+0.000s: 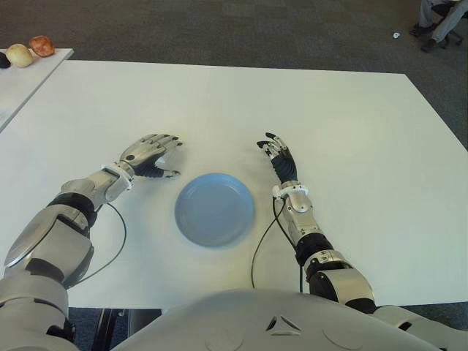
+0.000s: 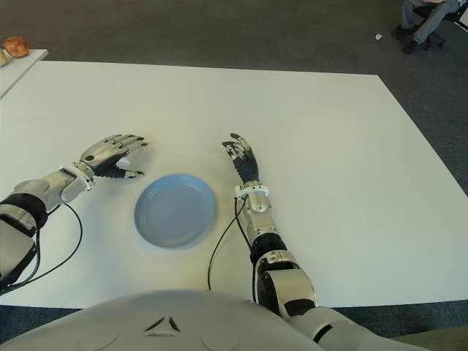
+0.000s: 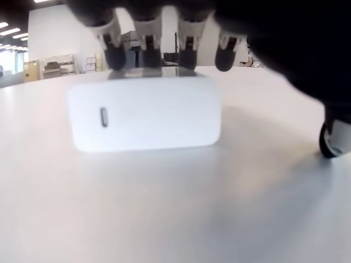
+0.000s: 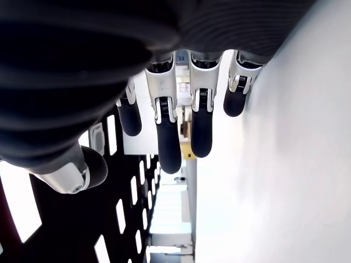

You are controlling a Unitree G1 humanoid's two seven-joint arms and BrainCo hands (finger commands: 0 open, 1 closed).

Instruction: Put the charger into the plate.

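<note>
White and rounded, the small plastic charger block point(image 3: 145, 113) lies flat on the white counter point(image 1: 351, 131), directly under the arched fingers point(image 3: 148, 33) of the left hand point(image 1: 150, 156). Its long axis seems to run across the palm's reach, with one slotted face turned toward the wrist. The fingertips hang just above its far top edge and the thumb stands off to one side, so the hand is cupped over the block but not yet clenched on it; nothing is gripped. From the head views the charger is almost hidden beneath that hand. The round blue plate point(image 1: 214, 208) sits just beside the left hand, toward the robot's right and nearer its body. The right hand point(image 1: 278, 157) shows on the plate's other side, fingers extended and empty, palm edge toward the counter.
</note>
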